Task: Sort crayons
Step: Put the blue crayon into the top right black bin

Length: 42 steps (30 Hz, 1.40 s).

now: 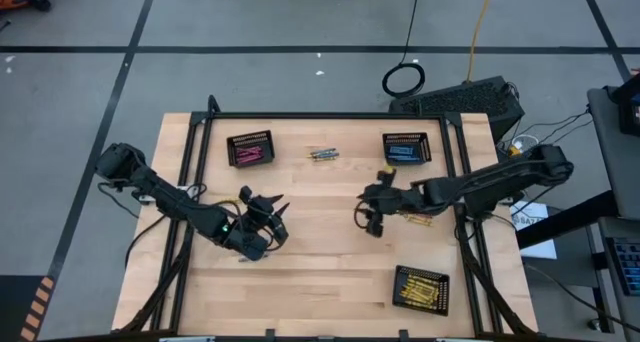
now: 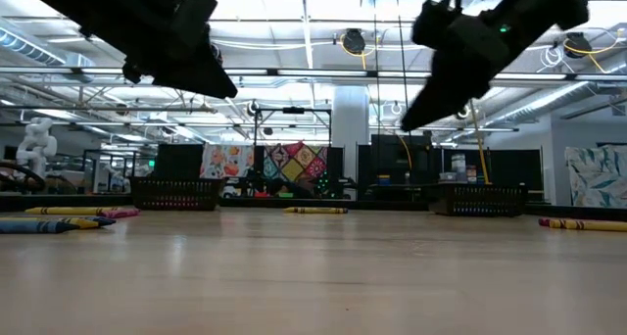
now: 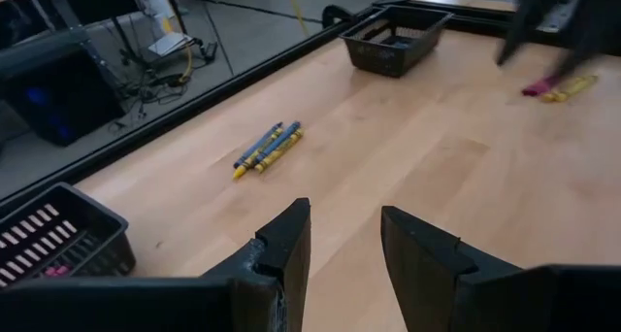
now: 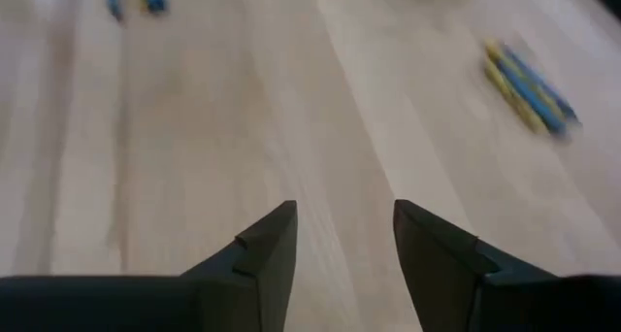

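Loose crayons lie flat on the wooden table: a blue and yellow bunch [image 1: 322, 154] [image 3: 267, 148] [image 4: 529, 84] at the far middle, a yellow and pink few [image 1: 415, 220] [image 3: 555, 86] by the right arm, and some [image 1: 240, 197] by the left arm. My left gripper [image 1: 278, 219] [image 3: 344, 254] hovers open above the table's left-middle, nothing between its fingers. My right gripper [image 1: 368, 220] [image 4: 344, 254] hovers open over bare wood at the middle right, also empty.
Three black mesh baskets stand on the table: one with pink crayons [image 1: 250, 149] at the far left, one with blue [image 1: 406, 149] at the far right, one with yellow [image 1: 421, 288] at the near right. Bare wood lies between the two grippers.
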Each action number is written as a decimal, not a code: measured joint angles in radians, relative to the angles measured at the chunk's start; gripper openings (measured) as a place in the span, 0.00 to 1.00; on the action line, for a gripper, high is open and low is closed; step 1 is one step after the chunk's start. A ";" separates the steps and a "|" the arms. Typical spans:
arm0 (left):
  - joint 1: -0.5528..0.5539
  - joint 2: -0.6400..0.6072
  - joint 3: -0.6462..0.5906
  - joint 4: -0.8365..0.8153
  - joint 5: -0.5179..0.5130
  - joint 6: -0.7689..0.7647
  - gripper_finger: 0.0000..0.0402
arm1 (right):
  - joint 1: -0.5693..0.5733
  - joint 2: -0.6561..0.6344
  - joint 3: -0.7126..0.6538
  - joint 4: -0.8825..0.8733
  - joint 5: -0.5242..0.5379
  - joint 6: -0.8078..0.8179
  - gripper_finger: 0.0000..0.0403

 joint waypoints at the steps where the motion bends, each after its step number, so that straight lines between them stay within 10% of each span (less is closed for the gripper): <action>1: 0.009 0.000 0.000 0.001 0.000 0.000 0.33 | 0.003 0.028 0.000 0.049 -0.015 -0.020 0.40; 7: 0.022 0.000 0.003 0.002 0.101 0.144 0.33 | 0.024 0.152 0.000 0.158 -0.040 0.002 0.37; 15: -0.076 -0.013 0.121 -0.105 0.528 0.459 0.33 | 0.038 0.209 0.000 0.170 -0.037 0.050 0.36; 25: -0.208 -0.007 0.156 -0.489 0.909 -0.011 0.33 | 0.040 0.242 0.000 0.320 -0.031 -0.011 0.36; 42: -0.286 0.027 0.035 -0.509 0.832 -0.115 0.33 | 0.030 0.283 0.000 0.397 -0.036 -0.081 0.36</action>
